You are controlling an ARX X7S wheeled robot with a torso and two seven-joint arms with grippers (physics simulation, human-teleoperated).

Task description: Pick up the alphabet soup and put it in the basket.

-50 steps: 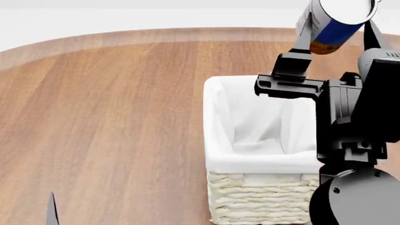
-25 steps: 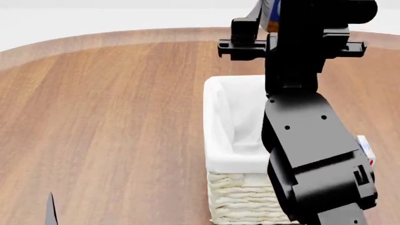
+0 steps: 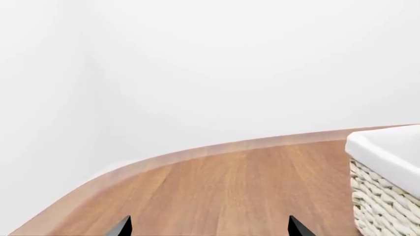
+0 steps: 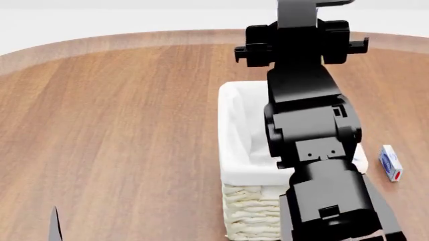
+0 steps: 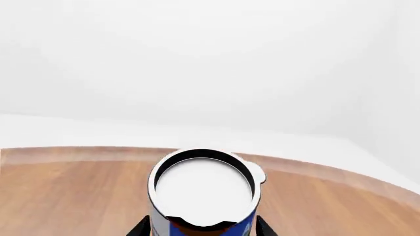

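1. Tabletop first: my left gripper [image 3: 206, 230] shows only two dark fingertips at the bottom edge of its wrist view, spread apart with bare round brown wooden table [image 3: 243, 182] between them, so I read it as open and idle.
2. Centre of the head view: the tall cream woven wicker basket with white cloth lining [image 4: 236, 150] stands half hidden behind my right arm [image 4: 308, 130], and I cannot see any can inside it.
3. Right wrist view: the small blue-labelled alphabet soup can with a white top [image 5: 203, 189] sits bottom centre, clamped in my right gripper [image 5: 202, 227].
4. Pick-up looks done to me; lowering into the basket and releasing remain.
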